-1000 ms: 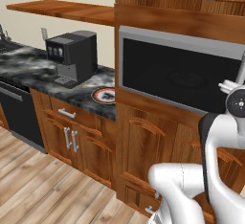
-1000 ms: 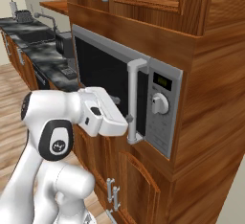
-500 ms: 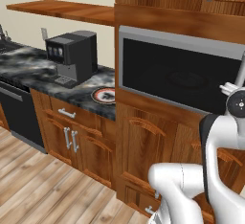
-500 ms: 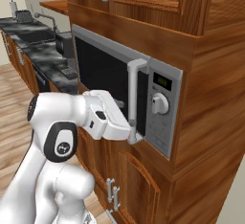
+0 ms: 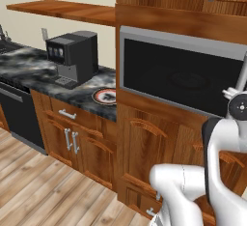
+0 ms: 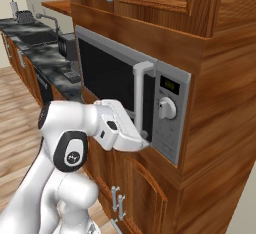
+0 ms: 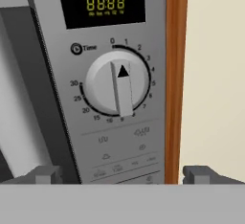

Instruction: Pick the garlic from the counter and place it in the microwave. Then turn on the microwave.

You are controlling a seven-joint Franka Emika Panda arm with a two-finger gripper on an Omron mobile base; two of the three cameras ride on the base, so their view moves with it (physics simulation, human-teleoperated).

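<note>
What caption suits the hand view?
Open hand facing the microwave timer knob, display reading 88:88.

Microwave set in the cabinet wall, tabletop to its left

The coffee machine (image 5: 73, 56) and a plate (image 5: 105, 96) sit on the tabletop (image 5: 29, 70); the gripper (image 6: 145, 139) is at the microwave (image 6: 130, 88), below its handle (image 6: 138, 95), left of the knob (image 6: 167, 108).

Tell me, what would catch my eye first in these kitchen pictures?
Probably the white robot arm reaching up to the silver microwave set into the wooden cabinets, its open gripper near the right-hand control panel. Up close, the round timer knob sits under a glowing yellow display. Off to the left, a black coffee machine and a red-rimmed plate sit on the dark marble counter.
</note>
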